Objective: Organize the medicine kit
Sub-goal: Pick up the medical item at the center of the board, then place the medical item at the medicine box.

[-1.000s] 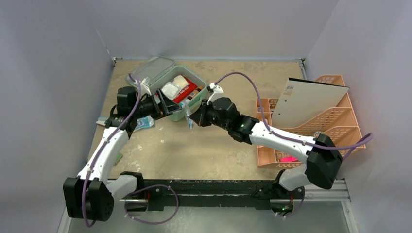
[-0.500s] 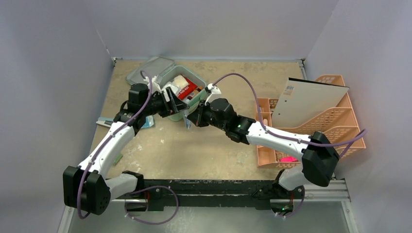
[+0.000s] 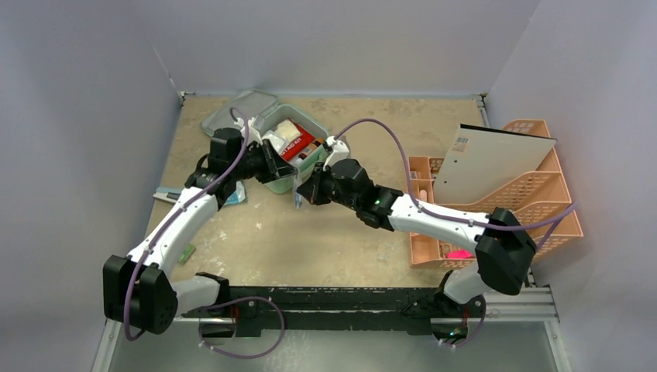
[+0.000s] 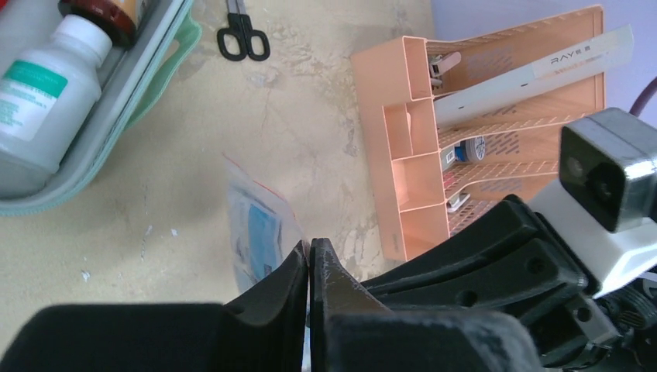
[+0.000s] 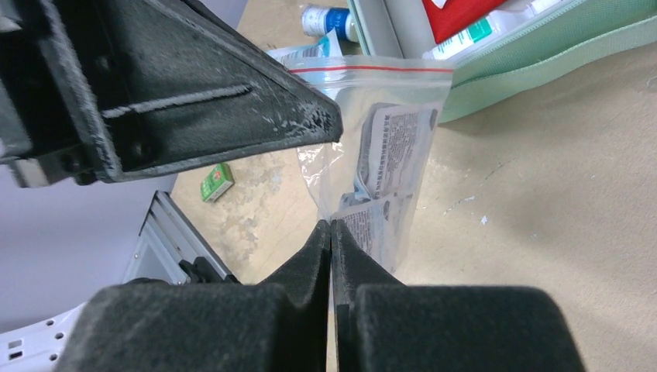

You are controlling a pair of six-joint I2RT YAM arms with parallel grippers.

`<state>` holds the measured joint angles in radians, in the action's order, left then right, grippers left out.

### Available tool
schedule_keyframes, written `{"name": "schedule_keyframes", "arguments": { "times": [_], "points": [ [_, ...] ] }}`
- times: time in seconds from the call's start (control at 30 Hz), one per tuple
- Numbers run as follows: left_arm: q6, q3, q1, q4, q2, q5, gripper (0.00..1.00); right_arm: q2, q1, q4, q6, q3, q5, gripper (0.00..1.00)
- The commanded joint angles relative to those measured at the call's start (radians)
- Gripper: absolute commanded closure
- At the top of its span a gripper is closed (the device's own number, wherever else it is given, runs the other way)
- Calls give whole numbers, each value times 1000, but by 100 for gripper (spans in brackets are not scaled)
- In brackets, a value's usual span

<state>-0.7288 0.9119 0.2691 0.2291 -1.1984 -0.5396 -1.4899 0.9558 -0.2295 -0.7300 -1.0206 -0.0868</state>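
Left gripper (image 4: 309,249): black fingers pressed together on the side edge of a clear plastic zip bag with a red seal line (image 5: 399,132), apparently pinching it.
Medicine kit (image 3: 310,165): mint-green rounded-square hinged case, open near the back of the beige tabletop (image 3: 349,240), left of centre, its lid (image 3: 232,111) laid back to the left.
Inside the kit: white plastic bottle with a green label (image 4: 46,85) and a flat red pouch (image 3: 299,145).
Right gripper (image 5: 331,229): fingers clamped on the same bag's lower edge, just beside the kit's near wall.
Peach plastic lattice rack (image 3: 546,205): far right, well apart from the kit.
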Motion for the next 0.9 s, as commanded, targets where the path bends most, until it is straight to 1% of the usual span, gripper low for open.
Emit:
{"name": "schedule_keyframes", "arguments": {
  "times": [0.0, 0.1, 0.17, 0.2, 0.27, 0.4, 0.43, 0.47, 0.5, 0.53, 0.57, 0.6, 0.73, 0.87],
  "points": [
    [85, 99, 4, 17, -27, -21, 100, -14, 5, -29, 26, -33, 9, 94],
    [158, 177, 4, 75, -54, -7, 100, 12, 6, -1, 40, -29, 18, 77],
    [237, 251, 4, 135, -82, 19, 100, 50, 6, 16, 60, -15, 18, 64],
    [277, 288, 4, 169, -100, 38, 100, 74, 5, 25, 65, -3, 9, 59],
    [350, 356, 4, 235, -139, 59, 100, 123, 6, 39, 77, 25, -5, 52],
    [459, 473, 4, 325, -237, 53, 100, 211, 6, 81, 84, 63, -10, 37],
    [497, 494, 4, 338, -259, 47, 100, 227, 6, 92, 88, 66, -23, 33],
    [528, 515, 4, 346, -286, 59, 100, 244, 6, 101, 97, 70, -36, 30],
    [561, 533, 4, 351, -305, 82, 100, 256, 6, 104, 113, 73, -42, 25],
    [590, 548, 4, 354, -321, 109, 100, 269, 5, 106, 121, 78, -44, 18],
    [620, 563, 4, 355, -339, 135, 100, 279, 6, 115, 126, 81, -43, 6],
    [648, 579, 4, 358, -355, 156, 100, 289, 6, 125, 128, 83, -45, 2],
    [758, 638, 4, 360, -424, 224, 100, 315, 5, 176, 133, 100, -55, 1],
    [843, 671, 4, 351, -474, 223, 100, 336, 6, 200, 132, 119, -39, 1]
  ]
}}
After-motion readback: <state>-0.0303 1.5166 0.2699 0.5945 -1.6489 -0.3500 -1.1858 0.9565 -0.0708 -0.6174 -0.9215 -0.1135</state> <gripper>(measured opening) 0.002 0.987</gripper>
